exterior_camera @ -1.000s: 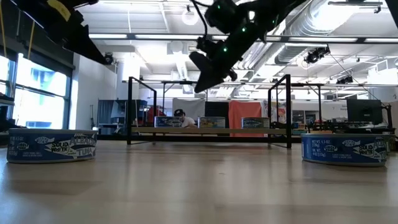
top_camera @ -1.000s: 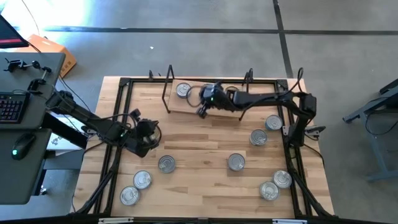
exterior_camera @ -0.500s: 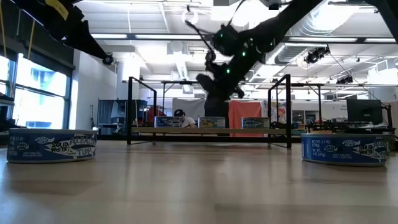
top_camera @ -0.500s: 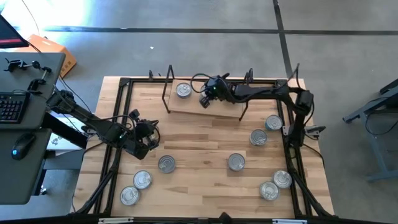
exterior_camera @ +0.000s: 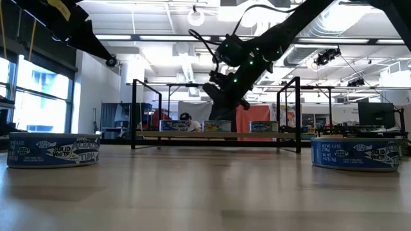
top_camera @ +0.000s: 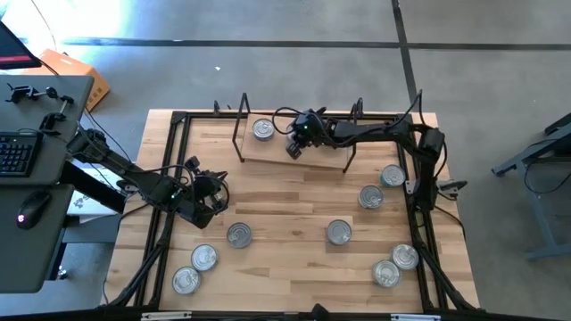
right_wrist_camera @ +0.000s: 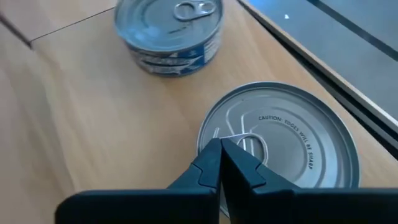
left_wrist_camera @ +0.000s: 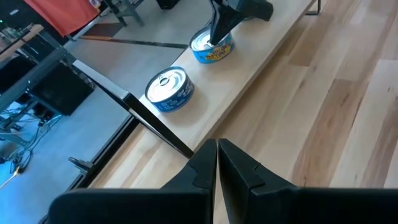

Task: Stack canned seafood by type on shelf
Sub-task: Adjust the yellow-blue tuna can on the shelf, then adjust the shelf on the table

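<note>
In the low view, two tins stand nearest on the wooden surface (exterior_camera: 205, 192): one at the left (exterior_camera: 54, 150) and one at the right (exterior_camera: 355, 154), both with blue labels. The high view shows more tins spread over the surface: a pair near the front left corner (top_camera: 195, 269), one a little further in (top_camera: 238, 234), one near the middle (top_camera: 338, 232), a pair near the front right corner (top_camera: 395, 265), and two along the right side (top_camera: 382, 186).

The left tool (top_camera: 217, 198) hangs above the left part of the surface, near the frame rail, its fingers pressed together with nothing between them; the left wrist view shows the two dark fingers (left_wrist_camera: 202, 171) touching.

Farther back stands the shelf (top_camera: 294, 150), a light board with black wire uprights, set near the far edge of the surface. A tin (top_camera: 262, 129) sits on its left part. The right tool (top_camera: 293, 148) reaches over the shelf beside that tin, narrow, its fingers shut. In the right wrist view its fingertips (right_wrist_camera: 219, 163) sit on the silver lid of a second tin (right_wrist_camera: 292, 140) by the pull ring, gripping nothing, with the other tin (right_wrist_camera: 169, 31) just beyond. In the low view a third tin (exterior_camera: 264, 126) shows on the shelf to the right.
</note>
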Controlling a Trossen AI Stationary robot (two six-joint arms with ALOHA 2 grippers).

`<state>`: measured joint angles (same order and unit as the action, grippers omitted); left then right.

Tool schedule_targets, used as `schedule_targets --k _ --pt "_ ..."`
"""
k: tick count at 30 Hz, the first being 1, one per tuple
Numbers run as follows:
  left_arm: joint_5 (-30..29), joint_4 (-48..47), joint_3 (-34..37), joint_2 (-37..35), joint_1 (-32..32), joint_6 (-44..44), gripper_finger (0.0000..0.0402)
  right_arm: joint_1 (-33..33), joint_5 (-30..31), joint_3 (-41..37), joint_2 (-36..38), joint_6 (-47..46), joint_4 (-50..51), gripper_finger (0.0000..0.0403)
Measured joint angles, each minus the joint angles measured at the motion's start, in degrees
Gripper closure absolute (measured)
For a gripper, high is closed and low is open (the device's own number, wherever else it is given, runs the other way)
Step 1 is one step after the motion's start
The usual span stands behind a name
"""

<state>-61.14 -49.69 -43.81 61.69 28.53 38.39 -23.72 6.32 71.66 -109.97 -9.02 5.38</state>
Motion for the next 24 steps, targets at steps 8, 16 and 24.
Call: schedule_targets --k 8,16,24 --pt "0.02 0.02 0.00 0.00 0.00 0.02 0.0394 3.08 4.15 0.00 2.41 2.61 -0.32 0.0401" --pt "0.47 0.02 0.00 0.00 0.04 0.59 0.0394 13.93 16.36 -0.65 5.81 4.01 -3.69 0.0401" --pt "0.97 -0.02 -0.04 1.88 1.47 2.59 0.0394 33.91 27.19 -8.72 6.76 -8.39 -5.03 0.0401"
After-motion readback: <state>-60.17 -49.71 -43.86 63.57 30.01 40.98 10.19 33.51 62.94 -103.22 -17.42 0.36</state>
